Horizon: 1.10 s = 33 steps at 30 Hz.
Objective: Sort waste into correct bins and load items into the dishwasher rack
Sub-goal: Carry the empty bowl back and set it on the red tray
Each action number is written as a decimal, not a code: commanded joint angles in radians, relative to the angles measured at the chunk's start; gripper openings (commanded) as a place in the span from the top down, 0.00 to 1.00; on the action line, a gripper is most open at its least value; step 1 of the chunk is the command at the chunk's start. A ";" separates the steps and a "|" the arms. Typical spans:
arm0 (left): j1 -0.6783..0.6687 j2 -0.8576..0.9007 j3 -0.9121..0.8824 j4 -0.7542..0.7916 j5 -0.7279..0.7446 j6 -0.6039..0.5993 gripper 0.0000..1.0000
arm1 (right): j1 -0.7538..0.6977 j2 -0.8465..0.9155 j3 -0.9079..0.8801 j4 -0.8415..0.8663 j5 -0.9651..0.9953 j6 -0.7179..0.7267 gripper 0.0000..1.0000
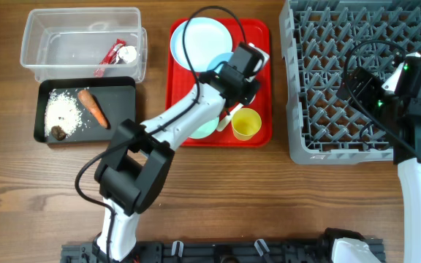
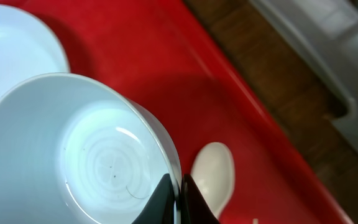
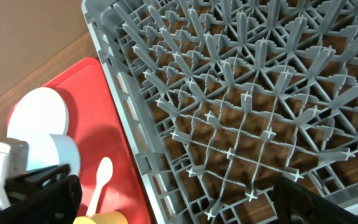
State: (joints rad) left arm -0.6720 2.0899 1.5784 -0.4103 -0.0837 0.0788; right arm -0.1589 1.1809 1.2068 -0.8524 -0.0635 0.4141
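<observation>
Now the left gripper [image 2: 178, 183] pinches the rim of a pale blue bowl [image 2: 73, 155] — the white spoon [image 2: 213, 174] lies just right of it. Meanwhile the right gripper [image 1: 355, 86] hangs spread, seemingly empty, with the grey rack [image 1: 320, 44] beneath it.

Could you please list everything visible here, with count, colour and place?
clear plastic rectangular tub: one, transparent, top left
red snack wrapper: one, red, in tub
small foil ball: one, silvery-white, in tub
shallow black rectangular tray: one, black, below tub
white rice grains: heap, white, black tray
orange carrot piece: one, orange, black tray
small brown lump: one, brown, black tray
flat red tray: one, red, centre
pale blue round plate: one, pale blue, red tray
pale blue bowls: two, pale blue, red tray
small yellow cup: one, yellow, red tray
white plastic spoon: one, white, red tray
large grey plastic rack: one, grey, right
left gripper: one, black, shut on bowl rim
right gripper: one, black, open above rack
</observation>
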 commanded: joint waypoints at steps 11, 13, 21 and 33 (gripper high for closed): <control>-0.007 0.030 0.000 -0.023 -0.022 0.018 0.68 | -0.003 0.005 0.009 -0.001 -0.008 -0.021 0.00; -0.007 0.030 0.000 -0.024 -0.023 -0.008 0.65 | -0.003 0.005 0.009 -0.002 -0.009 -0.021 0.00; 0.037 -0.039 0.000 -0.050 -0.016 -0.201 0.39 | -0.003 0.005 0.009 -0.009 -0.009 -0.021 0.00; 0.113 -0.175 0.000 -0.289 0.360 -0.187 0.12 | -0.003 0.005 0.009 -0.008 -0.017 -0.018 0.00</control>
State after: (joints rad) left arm -0.5545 1.9354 1.5776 -0.6479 0.1390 -0.0963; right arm -0.1589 1.1809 1.2068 -0.8600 -0.0643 0.4030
